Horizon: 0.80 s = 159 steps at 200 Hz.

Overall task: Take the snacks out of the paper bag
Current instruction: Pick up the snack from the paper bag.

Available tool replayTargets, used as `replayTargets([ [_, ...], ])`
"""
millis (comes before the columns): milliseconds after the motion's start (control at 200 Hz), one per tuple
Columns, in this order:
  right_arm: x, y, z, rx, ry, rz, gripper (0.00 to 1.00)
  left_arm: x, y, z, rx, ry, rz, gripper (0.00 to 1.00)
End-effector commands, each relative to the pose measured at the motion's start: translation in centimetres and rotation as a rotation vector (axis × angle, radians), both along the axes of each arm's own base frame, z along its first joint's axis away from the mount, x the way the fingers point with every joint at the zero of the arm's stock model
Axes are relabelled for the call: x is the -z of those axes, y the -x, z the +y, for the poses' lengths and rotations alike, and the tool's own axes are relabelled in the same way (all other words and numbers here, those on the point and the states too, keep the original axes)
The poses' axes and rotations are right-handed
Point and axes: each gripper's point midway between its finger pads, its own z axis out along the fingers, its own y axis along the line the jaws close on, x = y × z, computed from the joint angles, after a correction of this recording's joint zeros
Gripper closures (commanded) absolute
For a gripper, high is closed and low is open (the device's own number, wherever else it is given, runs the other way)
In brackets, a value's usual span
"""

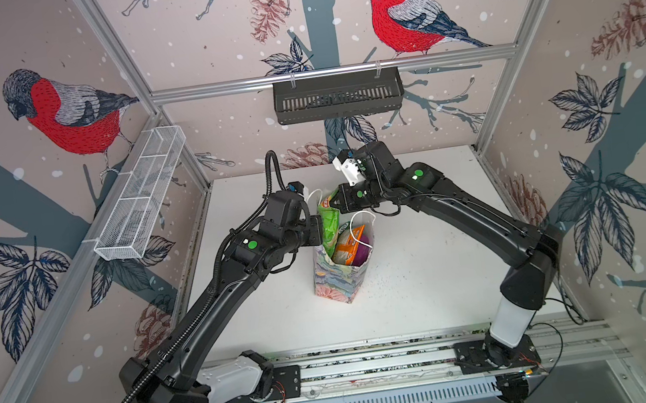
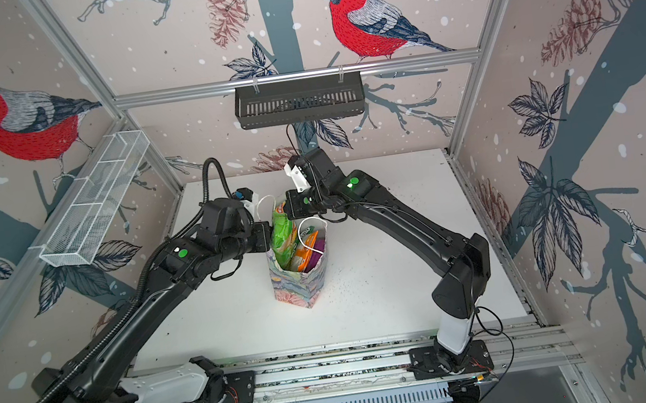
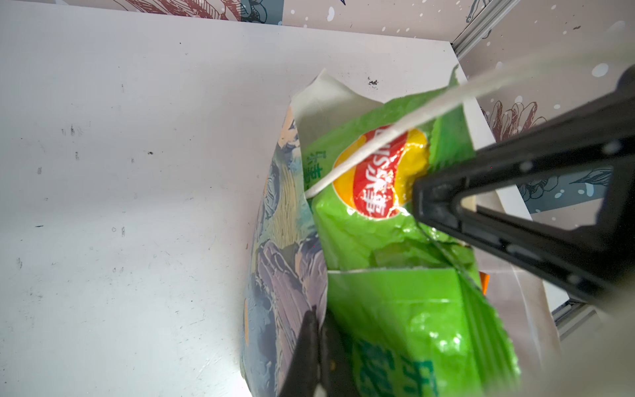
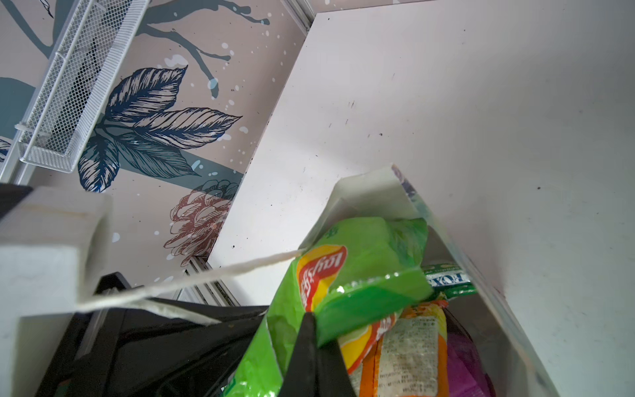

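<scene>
Green chip bag pinched by right fingers; left fingers clamp paper bag rim. Best lifted straight up, clear of cord handle.

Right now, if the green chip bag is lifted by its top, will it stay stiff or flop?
Probably floppy: the green chip bag is creased and folded where the right gripper pinches it. Its glossy foil may slip. It looks puffy, so likely light.
</scene>
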Motion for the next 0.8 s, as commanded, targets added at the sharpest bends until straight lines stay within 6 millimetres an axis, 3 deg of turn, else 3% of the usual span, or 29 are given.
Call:
replayTargets([
  [0, -1.9, -0.5, 0.4, -0.007, -0.056, -0.054, 1.0, -0.4, 0.0, 0.2, -0.014, 0.014, -0.014, 1.0],
  [125, -2.3, -0.7, -0.2, 0.003, -0.065, -0.064, 1.0, -0.7, 0.0, 0.7, -0.027, 0.016, -0.024, 1.0],
  [380, -5.5, -0.3, -0.3, -0.043, -0.167, -0.114, 1.0, -0.3, -0.2, 1.2, -0.039, 0.008, -0.016, 1.0],
  [620, -6.8, 0.3, -0.1, -0.107, -0.26, -0.107, 1.0, -0.3, -0.4, 1.4, -0.039, 0.005, -0.015, 1.0],
  [791, -8.5, 0.2, -1.3, -0.109, -0.31, -0.129, 1.0, -0.2, -0.4, 1.6, -0.043, 0.003, -0.015, 1.0],
])
